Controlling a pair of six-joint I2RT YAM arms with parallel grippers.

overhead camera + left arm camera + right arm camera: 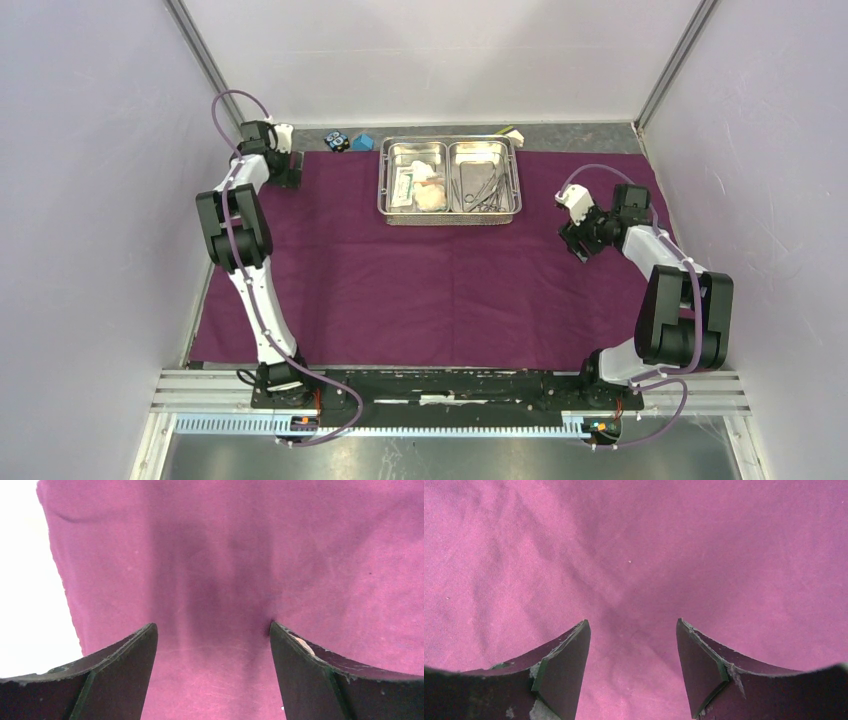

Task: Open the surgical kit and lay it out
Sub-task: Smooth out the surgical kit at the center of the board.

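Purple cloth (420, 290) lay spread under the tray (449, 217). I judged my right tool (578, 240) nearer it than my left tool (288, 168). Both gaped empty.

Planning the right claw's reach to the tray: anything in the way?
Nothing visible. Only bare purple cloth lies between the right claw and the tray. The small blocks sit past its far-left corner, off that path.

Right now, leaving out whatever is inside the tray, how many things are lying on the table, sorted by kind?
Purple cloth: 1
Steel tray: 1
Small blocks: 3 (black-and-blue block, blue block, yellowish block)
Total: 5
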